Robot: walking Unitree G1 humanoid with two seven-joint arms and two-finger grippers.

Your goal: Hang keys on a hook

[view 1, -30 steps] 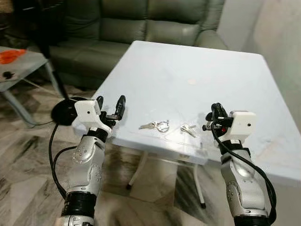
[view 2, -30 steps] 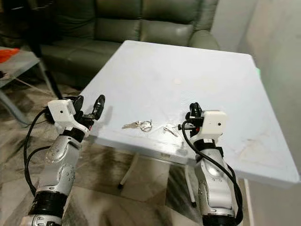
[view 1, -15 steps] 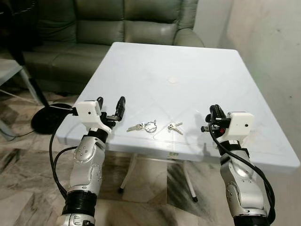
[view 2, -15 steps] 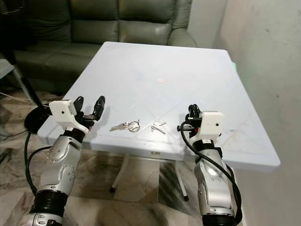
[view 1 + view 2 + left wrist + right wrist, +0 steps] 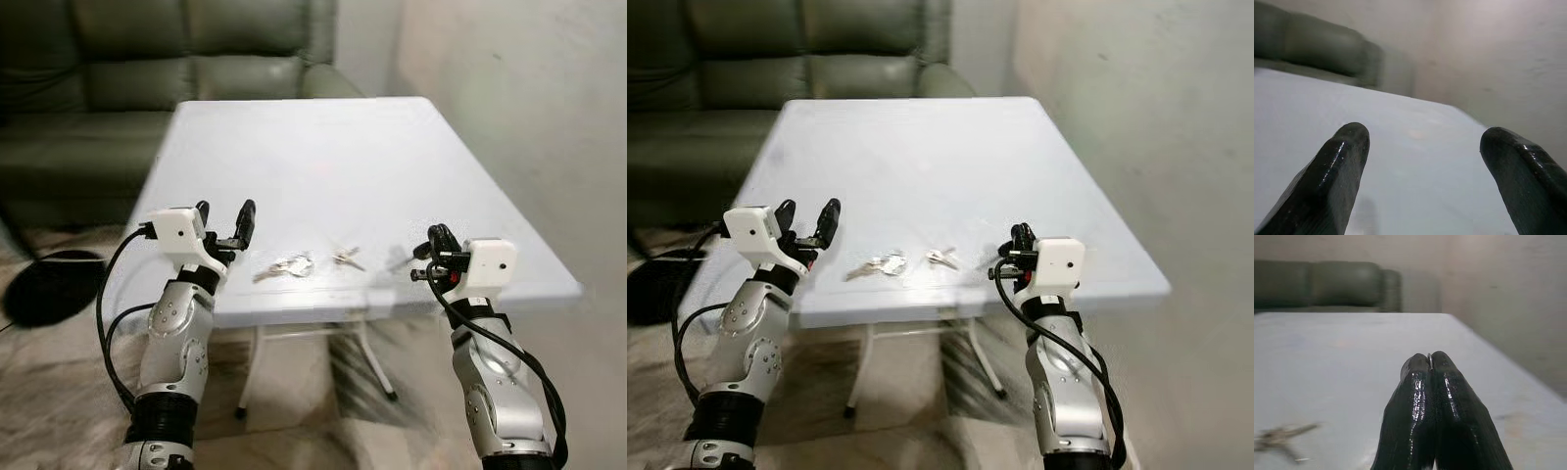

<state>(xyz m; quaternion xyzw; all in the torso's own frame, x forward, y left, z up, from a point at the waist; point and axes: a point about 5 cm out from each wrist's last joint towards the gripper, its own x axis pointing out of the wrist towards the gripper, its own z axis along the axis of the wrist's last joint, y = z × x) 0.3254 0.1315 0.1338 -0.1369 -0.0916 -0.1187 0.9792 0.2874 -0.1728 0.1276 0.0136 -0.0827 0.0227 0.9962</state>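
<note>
While both arms hover at the table's [image 5: 294,147] near edge, you've got two key bunches lying between them.
Larger bunch [image 5: 286,266] sits nearer your wide-open left gripper [image 5: 223,219]; smaller keys [image 5: 346,258] nearer the right gripper [image 5: 1431,363], pinched on a thin metal ring [image 5: 1429,360].

Both bunches of keys [image 5: 284,266] and [image 5: 345,258] on the bench [image 5: 313,147] are smeared by blur, so I cannot count them or make out their rings. A sliver of metal [image 5: 1429,361] peeks between my right end effector's [image 5: 1430,367] pressed fingertips; what it is I cannot tell. The sofa [image 5: 118,59] is cut off at the top edge.
</note>
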